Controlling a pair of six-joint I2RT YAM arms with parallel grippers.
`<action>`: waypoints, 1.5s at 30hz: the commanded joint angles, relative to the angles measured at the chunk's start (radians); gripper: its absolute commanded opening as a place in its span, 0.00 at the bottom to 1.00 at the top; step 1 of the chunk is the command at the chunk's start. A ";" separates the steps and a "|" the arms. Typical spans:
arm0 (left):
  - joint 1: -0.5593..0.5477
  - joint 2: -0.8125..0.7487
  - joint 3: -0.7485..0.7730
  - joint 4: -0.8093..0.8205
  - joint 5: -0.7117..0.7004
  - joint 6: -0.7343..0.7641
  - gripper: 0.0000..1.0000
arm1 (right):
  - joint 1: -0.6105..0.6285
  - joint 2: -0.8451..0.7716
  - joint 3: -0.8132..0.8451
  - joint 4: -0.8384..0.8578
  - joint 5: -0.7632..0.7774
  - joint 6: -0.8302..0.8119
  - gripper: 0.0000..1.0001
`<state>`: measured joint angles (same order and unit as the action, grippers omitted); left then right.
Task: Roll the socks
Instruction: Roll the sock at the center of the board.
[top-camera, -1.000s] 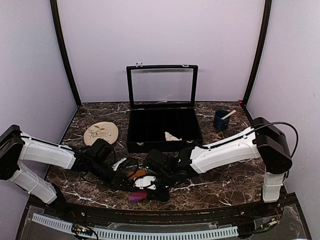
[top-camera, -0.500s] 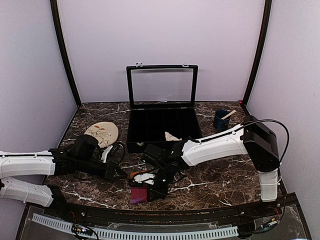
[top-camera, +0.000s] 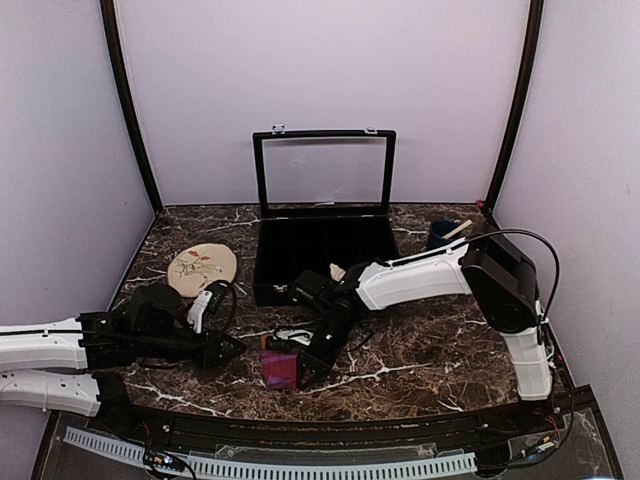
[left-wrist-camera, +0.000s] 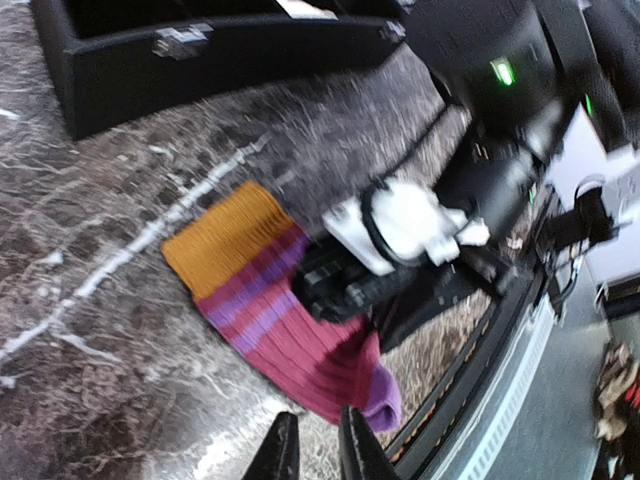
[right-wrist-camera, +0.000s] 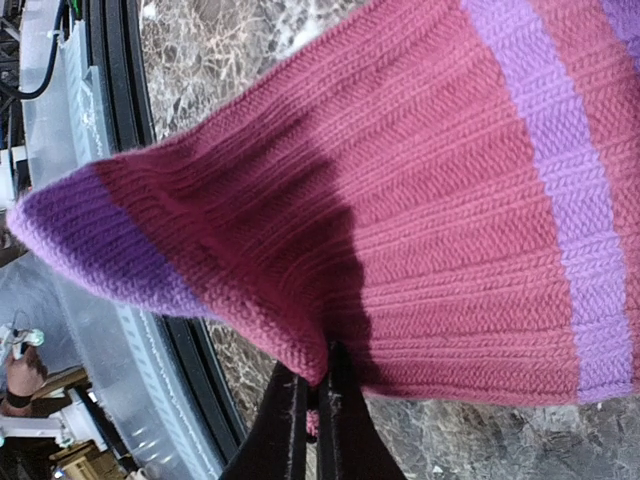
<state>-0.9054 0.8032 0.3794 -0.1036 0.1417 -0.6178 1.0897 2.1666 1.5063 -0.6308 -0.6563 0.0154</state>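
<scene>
Socks (top-camera: 279, 368) were not yet rolled: the maroon one (left-wrist-camera: 290, 320) lay spread out at lower centre of the overhead view, its edge pinched in the fully closed right gripper (right-wrist-camera: 316, 380), while the left gripper (left-wrist-camera: 318, 445) hovered beside it, jaws barely parted, empty.

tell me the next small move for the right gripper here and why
Probably lift and carry the pinched edge over toward the orange end to start the roll. The right gripper is shut on the maroon sock near its purple end, and the rest lies flat, unrolled.
</scene>
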 joint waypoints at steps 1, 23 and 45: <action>-0.105 0.076 0.066 0.007 -0.089 0.092 0.16 | -0.024 0.030 0.039 -0.049 -0.073 0.040 0.00; -0.378 0.498 0.315 -0.117 -0.283 0.296 0.18 | -0.046 0.091 0.149 -0.154 -0.113 0.025 0.00; -0.363 0.600 0.317 -0.101 -0.439 0.269 0.20 | -0.055 0.128 0.191 -0.169 -0.149 0.028 0.00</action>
<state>-1.2793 1.3926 0.6739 -0.2031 -0.2779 -0.3462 1.0393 2.2768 1.6623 -0.7876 -0.7876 0.0433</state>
